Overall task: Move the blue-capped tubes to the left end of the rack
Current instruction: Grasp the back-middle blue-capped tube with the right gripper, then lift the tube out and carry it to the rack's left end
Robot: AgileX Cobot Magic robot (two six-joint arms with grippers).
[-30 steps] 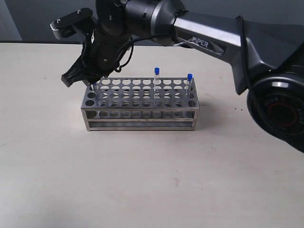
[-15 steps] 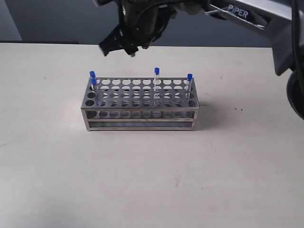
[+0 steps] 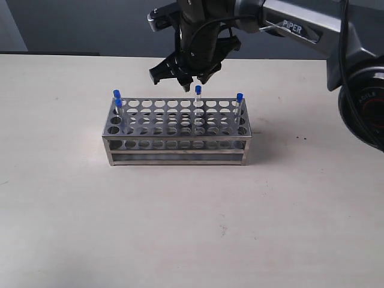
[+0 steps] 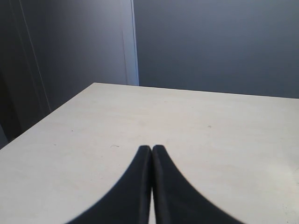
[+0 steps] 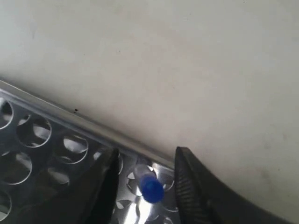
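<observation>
Exterior view: the right gripper (image 3: 191,81), down at the left end of the rack (image 3: 177,129) a second ago, has swung over the rack's middle. It hangs partly open and empty, straddling the cap of the middle tube (image 3: 197,90). Two blue-capped tubes (image 3: 117,96) now stand at the rack's left end, so I'd say half is done, the right-end tube (image 3: 239,96) waiting. The middle tube sits by the rack's back rim with empty holes round it, and the left gripper (image 4: 152,151) is pinched shut on nothing.

Right arm (image 3: 300,27) stretched in from the ext. view's right side, wrist bent down; right gripper (image 3: 182,77) w/ jaws partly open, nothing held. Left gripper (image 4: 152,149), jaws pressed together, well above tabletop.
</observation>
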